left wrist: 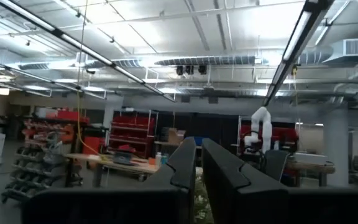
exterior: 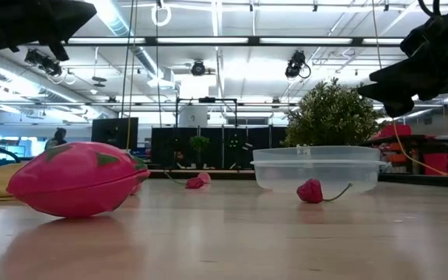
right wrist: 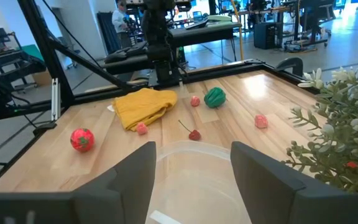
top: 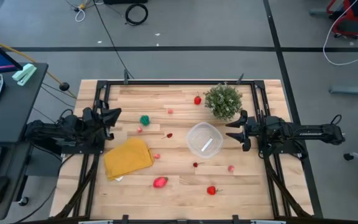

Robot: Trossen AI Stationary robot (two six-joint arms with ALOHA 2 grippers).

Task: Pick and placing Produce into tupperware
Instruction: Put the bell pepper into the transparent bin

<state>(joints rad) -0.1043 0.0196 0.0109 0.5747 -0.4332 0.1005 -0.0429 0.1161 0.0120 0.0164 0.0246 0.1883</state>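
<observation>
Both arms sit at the edges of the tabletop (top: pixel 179 177). The right pincer (top: pixel 234 131) is about half open, holding nothing, just right of the clear tupperware (top: pixel 204 139), which sits a bit right of centre, below the potted plant (top: pixel 223 101). The left pincer (top: pixel 114 116) hovers at the far left with its fingers (left wrist: pixel 185 163) narrowed almost together, empty. Produce lies scattered: a pink piece (top: pixel 160 182) and a red one (top: pixel 211 190) near the front, a green one (top: pixel 145 119) toward the far left. The yellow cloth (top: pixel 128 157) lies near the left arm.
</observation>
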